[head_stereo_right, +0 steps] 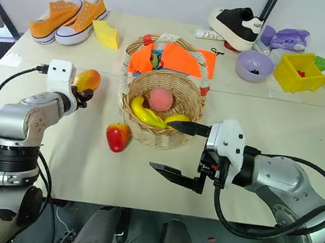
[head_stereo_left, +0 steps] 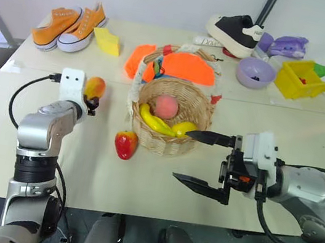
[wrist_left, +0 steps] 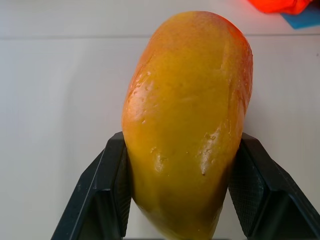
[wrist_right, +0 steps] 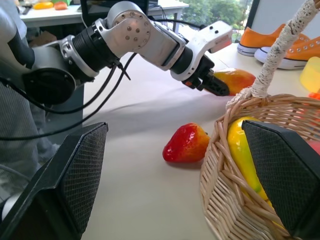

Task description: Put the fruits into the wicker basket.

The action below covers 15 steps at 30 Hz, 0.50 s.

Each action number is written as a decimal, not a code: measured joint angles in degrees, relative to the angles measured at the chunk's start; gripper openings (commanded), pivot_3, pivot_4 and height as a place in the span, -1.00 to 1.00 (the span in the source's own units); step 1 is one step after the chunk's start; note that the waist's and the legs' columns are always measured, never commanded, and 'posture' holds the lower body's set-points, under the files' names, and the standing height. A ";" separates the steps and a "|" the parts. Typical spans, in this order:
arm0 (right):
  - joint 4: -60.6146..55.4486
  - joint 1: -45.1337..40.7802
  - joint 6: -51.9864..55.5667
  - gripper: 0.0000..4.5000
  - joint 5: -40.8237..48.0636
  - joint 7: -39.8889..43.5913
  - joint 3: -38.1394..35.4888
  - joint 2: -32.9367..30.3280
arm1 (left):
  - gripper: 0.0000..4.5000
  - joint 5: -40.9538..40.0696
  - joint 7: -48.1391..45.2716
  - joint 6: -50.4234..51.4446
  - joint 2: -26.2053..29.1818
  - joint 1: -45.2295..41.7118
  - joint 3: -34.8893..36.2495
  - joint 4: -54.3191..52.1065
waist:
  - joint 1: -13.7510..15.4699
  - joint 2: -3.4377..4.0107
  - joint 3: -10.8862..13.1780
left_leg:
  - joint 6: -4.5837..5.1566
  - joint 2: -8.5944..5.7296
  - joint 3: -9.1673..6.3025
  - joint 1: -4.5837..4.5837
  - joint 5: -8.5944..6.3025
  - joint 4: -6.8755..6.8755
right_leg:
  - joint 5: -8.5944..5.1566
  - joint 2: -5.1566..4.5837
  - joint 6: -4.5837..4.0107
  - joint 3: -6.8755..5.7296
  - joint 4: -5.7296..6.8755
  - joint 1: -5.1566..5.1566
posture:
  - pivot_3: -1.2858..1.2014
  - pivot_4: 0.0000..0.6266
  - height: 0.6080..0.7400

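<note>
Progress: the wicker basket (head_stereo_left: 171,118) already holds a banana (head_stereo_left: 152,120), a peach (head_stereo_left: 166,106) and a lemon (head_stereo_left: 184,127). Two fruits remain outside it. So, by my reading, about three of five are done.

Mango (wrist_left: 187,120): clamped between the two black fingers (wrist_left: 107,192) of the left gripper (head_stereo_left: 92,104), one pad on each flank, near its lower end. Most of the fruit sticks out beyond the fingertips. Its long axis runs roughly along the line of the fingers, rounded redder end pointing away from the wrist and slightly tilted. It is held just above the counter. It is well apart from the basket, on its far side from the right gripper's fingers.

Apple (head_stereo_left: 125,144): lying on the counter just beside the basket wall, between the left gripper's fingers and the right gripper's. Untouched. It lies on its side, narrower end towards me.

Right gripper (head_stereo_right: 179,151): fingers spread wide, empty. One fingertip is at the basket rim beside the lemon, the other is out over bare counter.

Left to do, as judged: carry the mango over the rim, release, then collect the apple.
</note>
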 measured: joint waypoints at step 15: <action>3.73 0.26 -2.09 1.00 -2.71 4.07 0.12 -0.25 | -0.06 -32.22 -39.28 -23.61 17.27 24.17 19.74 -26.34 | 0.08 0.05 -0.04 | -0.17 0.01 0.00 0.02 -0.10 -0.07 | -0.25 -0.24 -0.56 -0.10 -0.26 0.14 | 0.03 -0.52 0.90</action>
